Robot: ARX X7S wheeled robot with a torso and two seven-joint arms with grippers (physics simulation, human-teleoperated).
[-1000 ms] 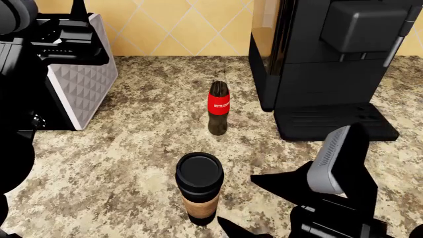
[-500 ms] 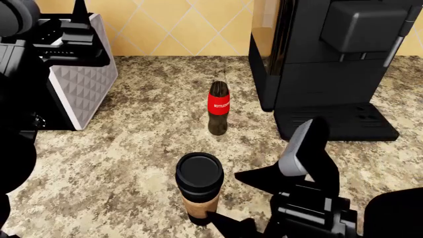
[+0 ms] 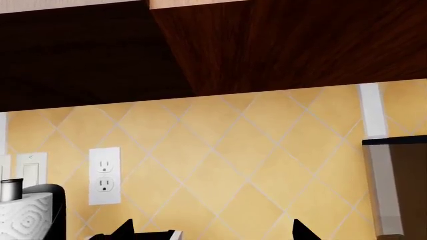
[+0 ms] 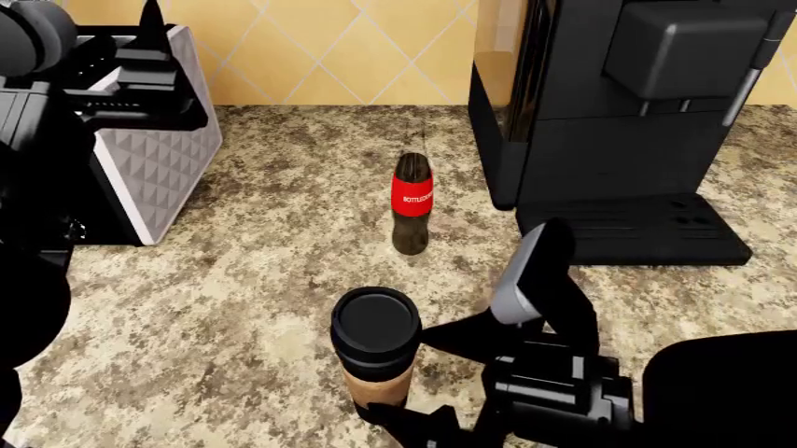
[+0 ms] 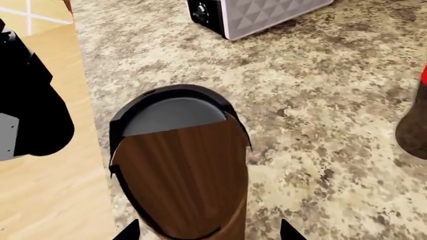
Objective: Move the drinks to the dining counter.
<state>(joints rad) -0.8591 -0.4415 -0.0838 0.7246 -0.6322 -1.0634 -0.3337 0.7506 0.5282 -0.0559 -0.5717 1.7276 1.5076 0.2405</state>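
Tan cork-sleeved cup: we centre our right gripper's spread fingers (cup upright) before closing.

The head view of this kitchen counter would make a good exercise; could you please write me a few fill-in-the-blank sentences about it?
1. The cola bottle wears a ____ label.
2. The cork-sleeved cup has a ____ lid.
3. Both drinks stand ____ on the speckled counter.
4. The right gripper has its open jaws nearest the ____, while the left gripper points at the tiled wall.

Missing words: red; black; upright; cup
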